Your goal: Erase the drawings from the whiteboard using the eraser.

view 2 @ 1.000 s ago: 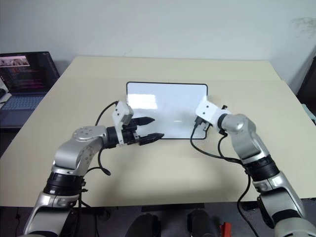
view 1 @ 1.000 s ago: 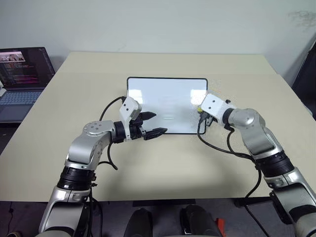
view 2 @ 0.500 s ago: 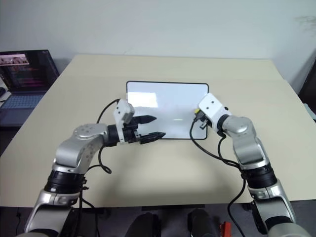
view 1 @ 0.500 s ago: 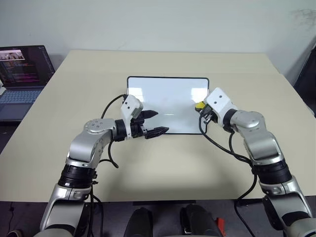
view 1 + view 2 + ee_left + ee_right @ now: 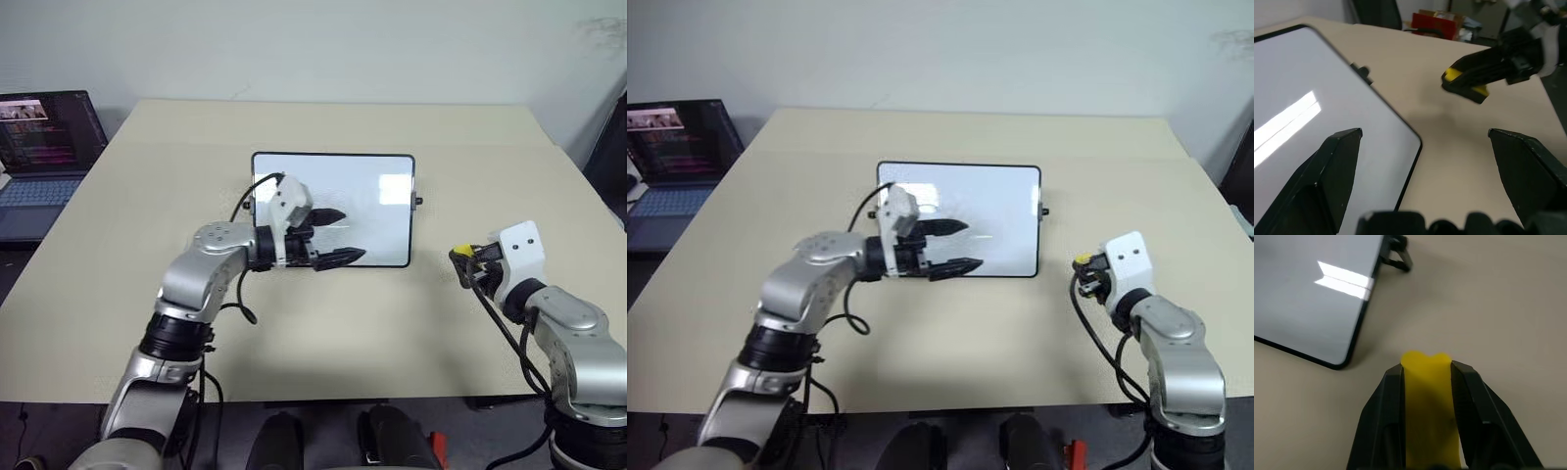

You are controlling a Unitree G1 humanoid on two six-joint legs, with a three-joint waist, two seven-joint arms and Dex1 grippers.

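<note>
The eraser point(image 5: 1429, 406) is clamped between the two black fingers of the right gripper point(image 5: 466, 260). Its long axis runs across the fingers, and its yellow edge sticks out a little past the fingertips, toward the left side of the table point(image 5: 323, 323). In the left wrist view the eraser point(image 5: 1463, 84) shows its yellow face up and its black underside down, slightly tilted. It is above the table to the right of the board, well apart from it.

The board point(image 5: 367, 191) stands tilted in the middle of the table, its long axis parallel to the front edge. Its surface looks clean white with only light reflections; I can see no red marks on the part that shows. A small black knob point(image 5: 417, 202) sits on its right side.

The left gripper point(image 5: 335, 237) hovers over the front left part of the board with its fingers wide apart and holding nothing; it points to the right, toward the eraser. It covers the left part of the board, so what is under it cannot be seen.

How much of the eraser is inside the right grip is hard to tell, because the fingers hide its sides. A laptop point(image 5: 44, 157) stands beyond the left edge of the table, cut off by the picture.
</note>
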